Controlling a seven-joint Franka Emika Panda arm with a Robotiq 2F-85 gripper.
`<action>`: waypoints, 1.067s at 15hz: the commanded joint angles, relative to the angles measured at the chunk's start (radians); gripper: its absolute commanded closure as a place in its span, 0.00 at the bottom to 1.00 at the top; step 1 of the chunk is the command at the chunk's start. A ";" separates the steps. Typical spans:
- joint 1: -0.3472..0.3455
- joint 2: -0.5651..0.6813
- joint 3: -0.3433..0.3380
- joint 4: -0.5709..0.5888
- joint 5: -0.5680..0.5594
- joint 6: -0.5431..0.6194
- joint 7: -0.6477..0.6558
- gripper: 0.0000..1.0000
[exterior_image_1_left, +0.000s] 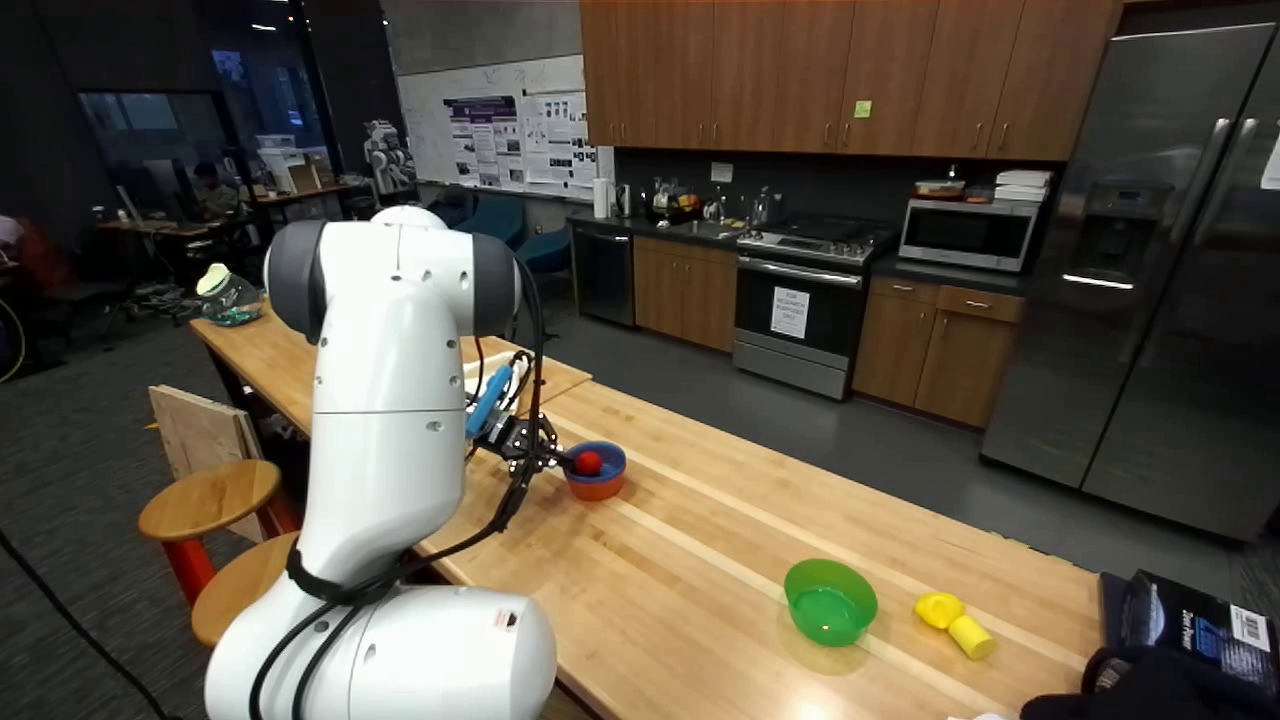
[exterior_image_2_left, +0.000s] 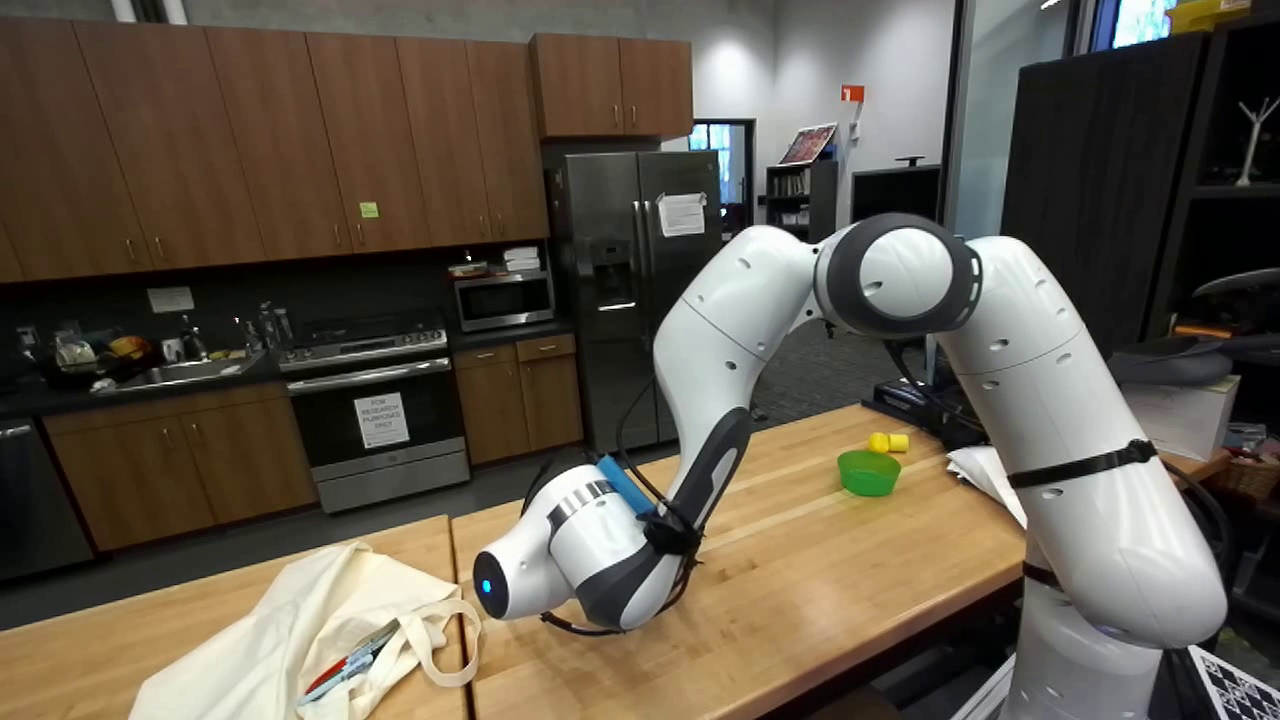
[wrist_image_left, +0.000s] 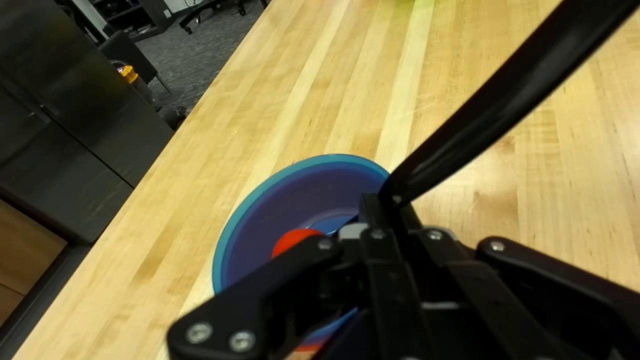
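Note:
My gripper (wrist_image_left: 392, 212) is shut on a long black bar-like utensil (wrist_image_left: 500, 110), which slants to the upper right in the wrist view. What the utensil's other end looks like is mostly hidden by the fingers. Just beyond and to the left of the fingers is a bowl (wrist_image_left: 320, 182), blue inside and orange-red outside. A red ball (wrist_image_left: 294, 241) lies in it, partly covered by the gripper. In an exterior view, the gripper (exterior_image_1_left: 550, 456) is at the near rim of the bowl (exterior_image_1_left: 597, 490), with the red ball (exterior_image_1_left: 588, 463) inside. In the remaining exterior view, the arm hides gripper and bowl.
A green bowl (exterior_image_1_left: 830, 615) stands farther along the wooden table (exterior_image_1_left: 690, 560), with yellow objects (exterior_image_1_left: 968, 636) beside it. A cream cloth bag (exterior_image_2_left: 320, 620) with tools lies beside the arm. Black boxes (exterior_image_1_left: 1190, 625) stand at the table's end. Stools (exterior_image_1_left: 210, 497) stand beside the table.

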 joint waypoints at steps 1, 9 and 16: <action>0.005 -0.026 0.004 -0.025 0.004 -0.014 0.030 0.98; 0.013 -0.043 0.011 -0.038 0.009 -0.036 0.076 0.98; 0.019 -0.069 0.022 -0.056 0.011 -0.058 0.114 0.98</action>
